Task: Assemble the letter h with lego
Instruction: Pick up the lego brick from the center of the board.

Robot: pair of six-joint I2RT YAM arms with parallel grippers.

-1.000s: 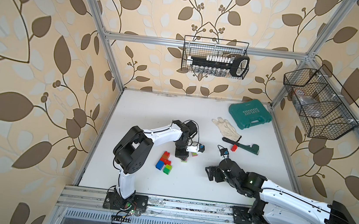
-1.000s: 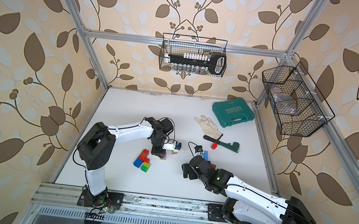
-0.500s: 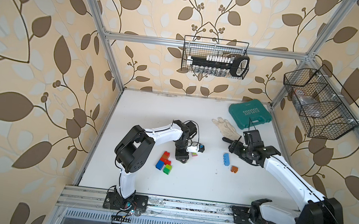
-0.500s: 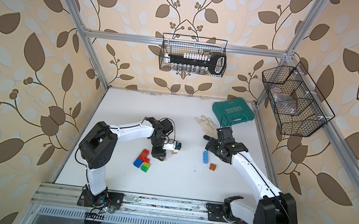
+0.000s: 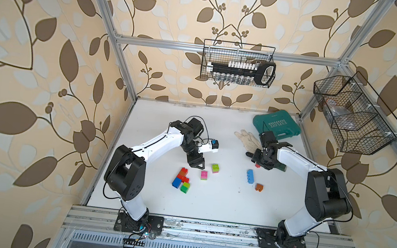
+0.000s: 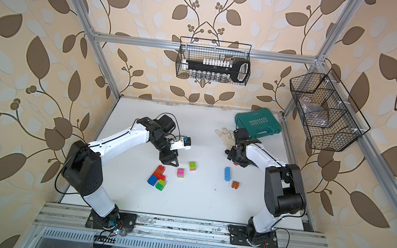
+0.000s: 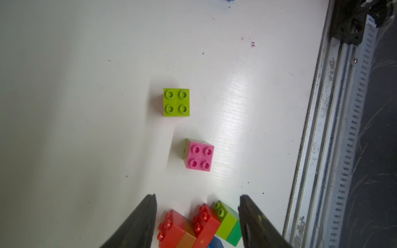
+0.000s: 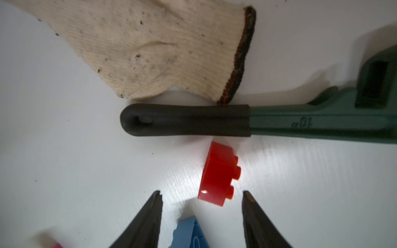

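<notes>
My left gripper (image 7: 197,198) is open, its fingers raised behind and to the right of a joined cluster of red, orange, blue and green lego (image 5: 181,179) without touching it. Beyond its tips stand a lime brick (image 7: 176,102) and a pink brick (image 7: 199,155), both studs up. My right gripper (image 8: 202,193) is open at the table's right side. A red brick (image 8: 219,174) lies on its side just past its tips, beside the wrench handle. A long light blue brick (image 5: 250,176) and a small orange brick (image 5: 259,187) lie nearer the front, both loose.
A green pipe wrench with a black handle (image 8: 214,120) and a white glove (image 8: 150,49) lie just beyond the red brick. A teal case (image 5: 277,126) sits at the back right. Wire baskets (image 5: 238,67) hang on the walls. The front rail (image 7: 322,128) edges the table.
The right arm swung from the table's front to the red brick by the wrench, its jaws narrowing. The left gripper opened wider, and the pink and lime bricks now stand free.
</notes>
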